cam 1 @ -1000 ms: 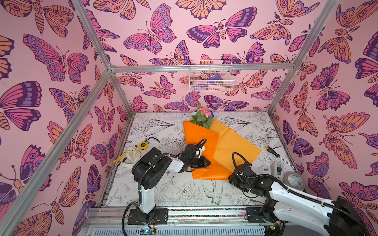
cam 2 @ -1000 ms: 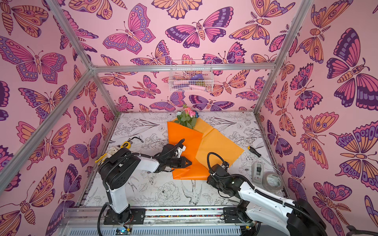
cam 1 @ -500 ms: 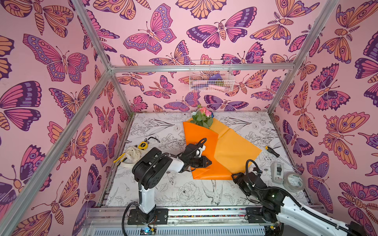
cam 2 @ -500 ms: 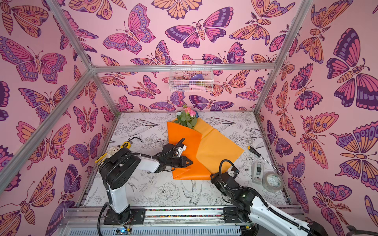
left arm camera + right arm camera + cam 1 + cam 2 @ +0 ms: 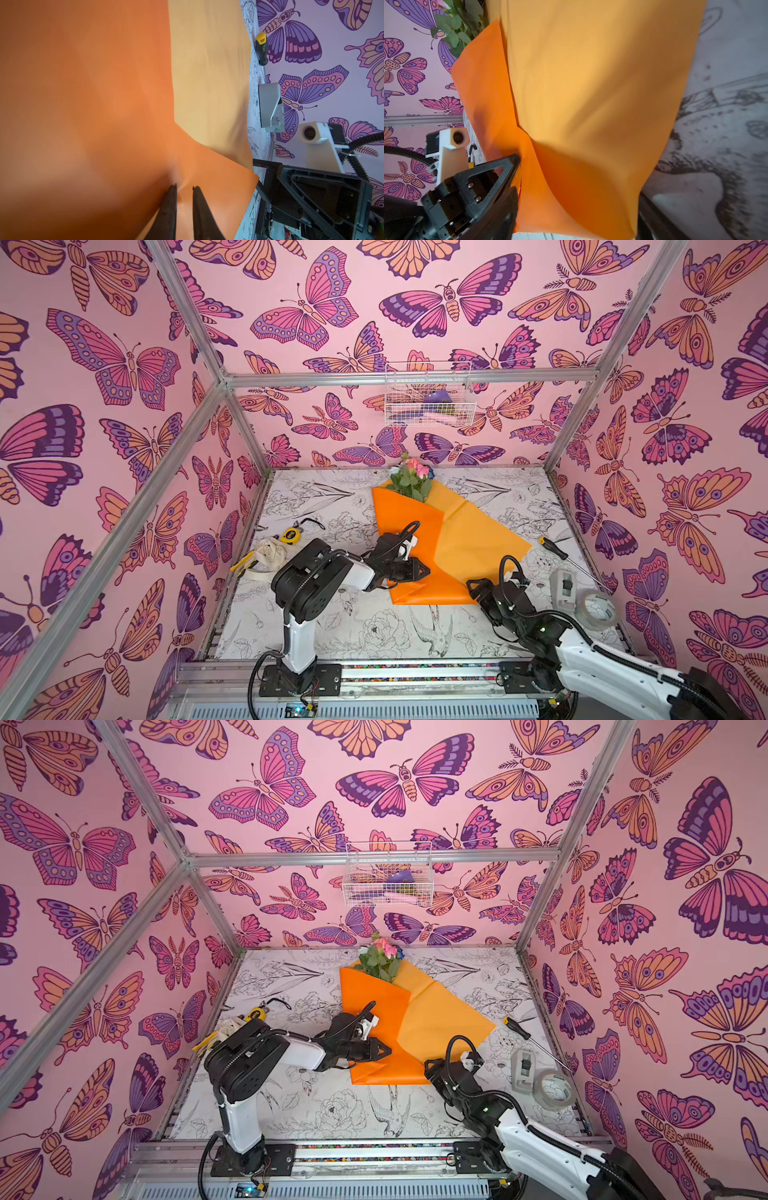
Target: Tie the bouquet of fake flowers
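Left wrist view — left tool (image 5: 184, 188) clamps the bouquet of fake flowers (image 5: 93, 104) by its orange wrap; right tool (image 5: 257, 174), jaws apart, alongside.

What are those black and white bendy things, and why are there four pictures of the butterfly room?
Those are two robot arms with pinchers called grippers. Two pictures look down from a camera high up. The other two come from small cameras on the arms' wrists. On the table lie fake flowers in orange wrapping paper, a screwdriver, a roll of tape and a yellow tape measure. The left gripper pinches a fold of the paper. The right gripper is open by the paper's near corner and holds nothing.
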Robot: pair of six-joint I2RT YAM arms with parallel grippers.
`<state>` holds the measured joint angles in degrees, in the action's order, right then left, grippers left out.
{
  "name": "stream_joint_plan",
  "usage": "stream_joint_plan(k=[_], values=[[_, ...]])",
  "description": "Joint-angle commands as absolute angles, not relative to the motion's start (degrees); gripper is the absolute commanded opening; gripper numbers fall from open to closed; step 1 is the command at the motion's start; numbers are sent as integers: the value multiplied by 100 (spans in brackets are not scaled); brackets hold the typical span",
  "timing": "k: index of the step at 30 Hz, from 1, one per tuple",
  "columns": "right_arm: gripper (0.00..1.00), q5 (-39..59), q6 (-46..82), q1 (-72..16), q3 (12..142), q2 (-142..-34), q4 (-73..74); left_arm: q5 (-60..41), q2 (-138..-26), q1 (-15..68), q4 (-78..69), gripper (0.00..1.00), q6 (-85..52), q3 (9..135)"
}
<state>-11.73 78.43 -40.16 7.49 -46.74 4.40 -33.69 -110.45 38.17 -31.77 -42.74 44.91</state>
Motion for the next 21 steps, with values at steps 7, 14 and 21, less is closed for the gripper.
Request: stream_joint_plan(k=[7,14,21], values=[[83,-1057,6360,-3834,1235,-5117,786,-3523,-11231,3841,-3353,19,-4357,4440],[83,-874,5731,-3190,1221,-5634,1373,-3551,-11311,3842,-3419,19,-4394,4439],[77,-663,5051,-2572,1487,-6098,1540,-3556,-11324,3844,-3445,19,-4421,4366]])
